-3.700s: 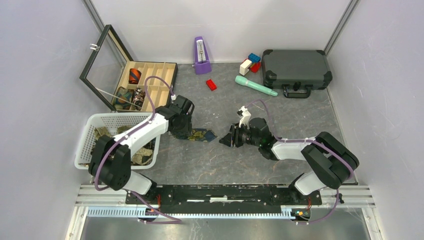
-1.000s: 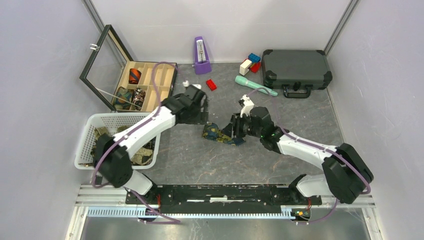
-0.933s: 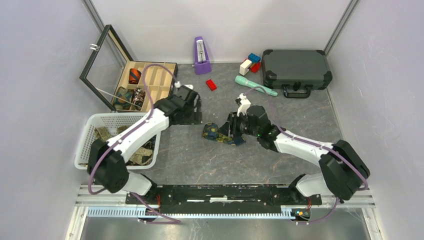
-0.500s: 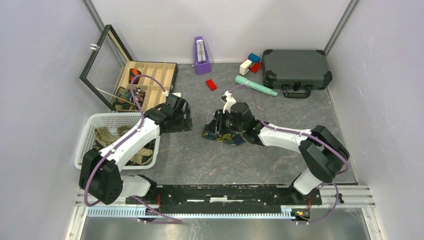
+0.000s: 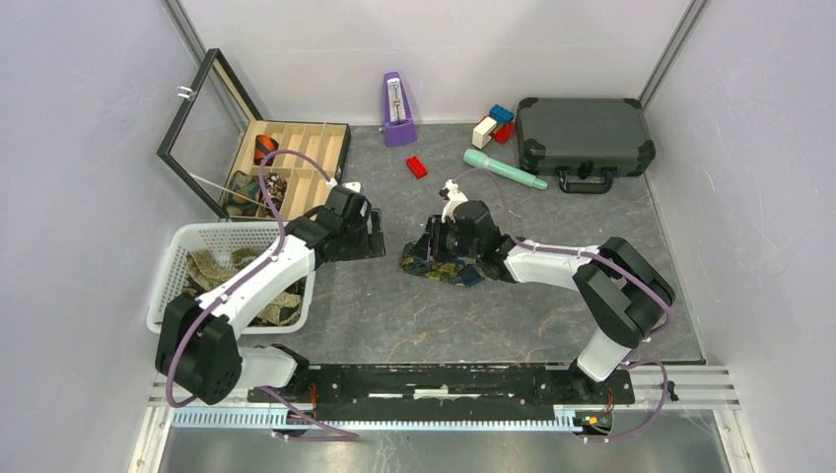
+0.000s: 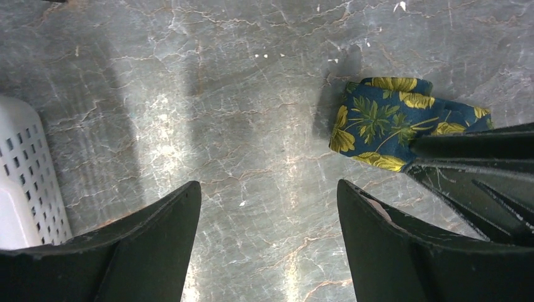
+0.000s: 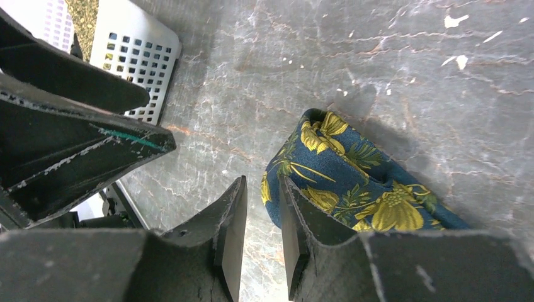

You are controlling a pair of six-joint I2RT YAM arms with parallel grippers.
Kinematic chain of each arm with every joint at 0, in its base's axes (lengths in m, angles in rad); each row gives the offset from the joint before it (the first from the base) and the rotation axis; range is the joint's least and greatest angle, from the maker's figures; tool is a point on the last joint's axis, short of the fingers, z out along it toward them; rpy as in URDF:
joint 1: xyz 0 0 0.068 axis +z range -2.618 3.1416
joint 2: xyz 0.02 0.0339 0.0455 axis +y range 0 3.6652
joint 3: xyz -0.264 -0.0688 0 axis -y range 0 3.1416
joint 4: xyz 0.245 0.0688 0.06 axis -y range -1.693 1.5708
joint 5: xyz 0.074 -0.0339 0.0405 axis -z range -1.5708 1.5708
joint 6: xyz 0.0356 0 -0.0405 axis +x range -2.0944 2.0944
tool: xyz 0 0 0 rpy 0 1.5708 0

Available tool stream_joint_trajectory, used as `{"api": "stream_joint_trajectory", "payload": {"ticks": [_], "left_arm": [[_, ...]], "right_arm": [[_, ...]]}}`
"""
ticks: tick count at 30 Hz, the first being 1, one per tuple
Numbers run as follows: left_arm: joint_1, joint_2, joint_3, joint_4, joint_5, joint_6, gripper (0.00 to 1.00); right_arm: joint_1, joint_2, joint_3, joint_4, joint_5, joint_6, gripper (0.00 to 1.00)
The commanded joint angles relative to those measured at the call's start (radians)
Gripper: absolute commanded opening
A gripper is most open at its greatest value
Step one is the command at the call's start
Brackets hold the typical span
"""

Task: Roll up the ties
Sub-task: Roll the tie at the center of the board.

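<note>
A: So, where does the tie lie?
B: About mid-table, on the grey marbled table. It is a loose, folded bundle, not a tight coil: navy cloth printed with yellow flowers and green leaves, its rounded fold facing left
A: And the claws?
B: The right gripper stands over the bundle's far-left part. Its jaws are only a sliver apart with the tie's rounded edge showing between them, and one finger is just beside the cloth. The left gripper hovers to the tie's left, jaws spread wide, holding nothing
A: Anything in the way?
B: From the left wrist, the right gripper's dark fingers cover part of the bundle. Between the left gripper and the tie there is only bare table
A: What else is about?
B: A white basket at near left has more ties heaped inside. Beyond it is a wooden box, lid up, with rolled ties in its compartments. Along the far side are a purple metronome, a red block, a teal tool and a dark case at far right
</note>
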Motion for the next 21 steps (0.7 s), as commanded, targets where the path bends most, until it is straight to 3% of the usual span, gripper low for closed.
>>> {"api": "stream_joint_trajectory", "payload": {"ticks": [1,21], "left_arm": [[0.006,-0.014,-0.010,0.066,0.053,0.047,0.84],[0.006,0.035,-0.088,0.384,0.340,0.095,0.92]], "right_arm": [[-0.026,0.006,-0.016,0.036,0.014,-0.027,0.32],[-0.072,0.074,-0.100,0.150,-0.040,-0.040,0.31]]}}
